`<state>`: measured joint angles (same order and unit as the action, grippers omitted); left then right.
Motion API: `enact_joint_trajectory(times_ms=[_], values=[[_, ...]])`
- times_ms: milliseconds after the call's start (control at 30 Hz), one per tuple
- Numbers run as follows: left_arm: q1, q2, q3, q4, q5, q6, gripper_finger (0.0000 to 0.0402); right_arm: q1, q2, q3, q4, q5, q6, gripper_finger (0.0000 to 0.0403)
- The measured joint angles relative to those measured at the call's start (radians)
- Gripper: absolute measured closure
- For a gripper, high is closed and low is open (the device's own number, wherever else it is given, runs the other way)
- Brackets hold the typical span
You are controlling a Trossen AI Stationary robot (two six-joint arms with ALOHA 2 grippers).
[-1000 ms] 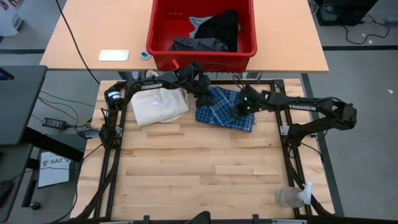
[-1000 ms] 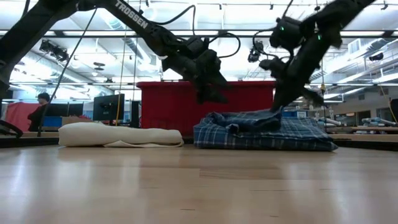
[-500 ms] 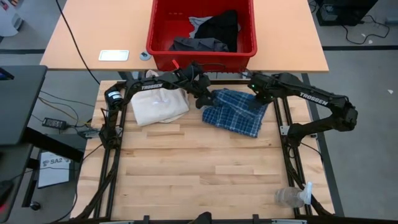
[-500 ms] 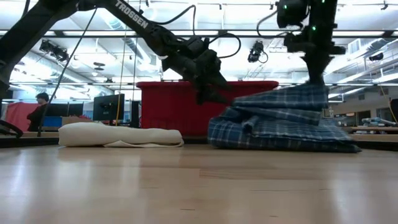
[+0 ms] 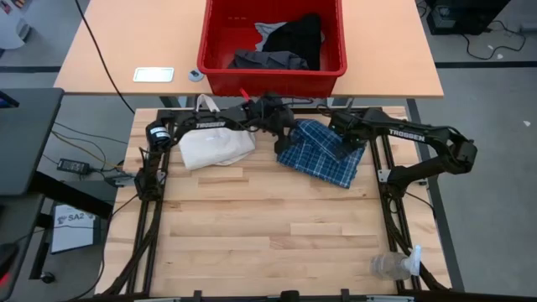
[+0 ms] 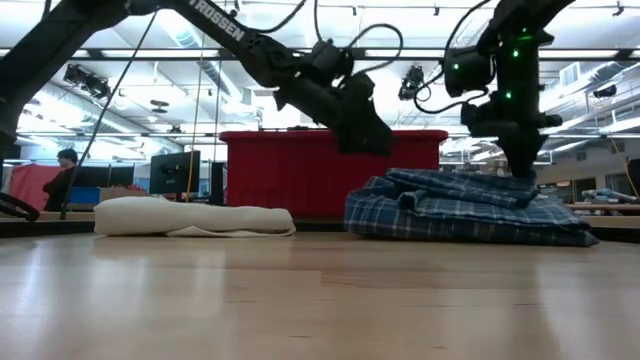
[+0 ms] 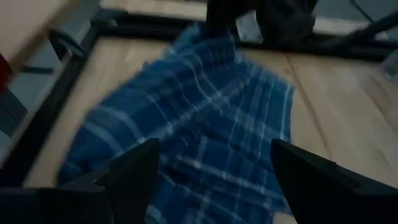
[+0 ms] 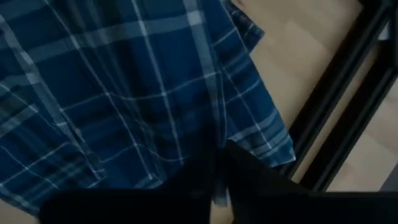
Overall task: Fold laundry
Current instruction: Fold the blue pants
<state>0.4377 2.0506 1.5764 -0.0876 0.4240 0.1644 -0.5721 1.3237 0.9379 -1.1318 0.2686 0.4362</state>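
The left jaws stood wide open with nothing between them, their fingers (image 7: 130, 177) spread over the blue-and-white plaid garment (image 7: 186, 124) in the left wrist view. In the high view they hung at the upper centre of the frame, at the end of the left arm (image 5: 210, 122), just left of the plaid garment (image 5: 323, 155) and just below the red bin (image 5: 268, 81). In the low view they hovered clear of the cloth, above its left end. The right jaws pointed straight down onto the top of the plaid garment (image 6: 470, 210), right of centre in the low view. Whether they were pinching the fabric or had let it go, we could not tell; the right wrist view showed them low against the plaid garment (image 8: 124, 81). The right arm (image 5: 419, 134) reached in from the right edge of the desk (image 5: 268, 226). The garment itself lay in a loose, partly folded heap on the upper right part of the desk. To its left, in the upper left part, lay a cream tote bag (image 5: 214, 144), flat and apart from the plaid. The red bin sat on a second table (image 5: 126, 50) at the top of the frame and held a black garment (image 5: 304, 33), a dark grey garment (image 5: 267, 59) and a light grey one (image 5: 270, 30). A clear plastic bottle (image 5: 393, 265) lay at the lower right corner of the desk.
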Motion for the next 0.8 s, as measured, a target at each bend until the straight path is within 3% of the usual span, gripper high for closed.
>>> enact_joint_trajectory(times_ms=[267, 367, 433, 600, 800], values=[[0.004, 0.089, -0.001, 0.000, -0.004, -0.045, 0.0089, 0.002, -0.053, 0.132, -0.154, 0.085, 0.247, 0.0249], [0.000, 0.100, -0.002, 0.010, 0.012, -0.034, 0.0089, 0.011, -0.091, 0.186, -0.095, 0.049, 0.274, 0.0229], [-0.006, 0.099, -0.002, 0.021, 0.014, -0.017, 0.0089, 0.022, -0.116, 0.183, 0.049, 0.013, 0.268, 0.0225], [-0.009, 0.078, -0.003, -0.037, 0.015, -0.043, 0.0089, 0.041, -0.116, 0.052, 0.456, -0.017, 0.266, 0.0257], [0.021, -0.031, 0.001, -0.192, 0.018, -0.040, 0.0089, 0.038, -0.114, -0.209, 0.903, -0.112, 0.380, 0.0358]])
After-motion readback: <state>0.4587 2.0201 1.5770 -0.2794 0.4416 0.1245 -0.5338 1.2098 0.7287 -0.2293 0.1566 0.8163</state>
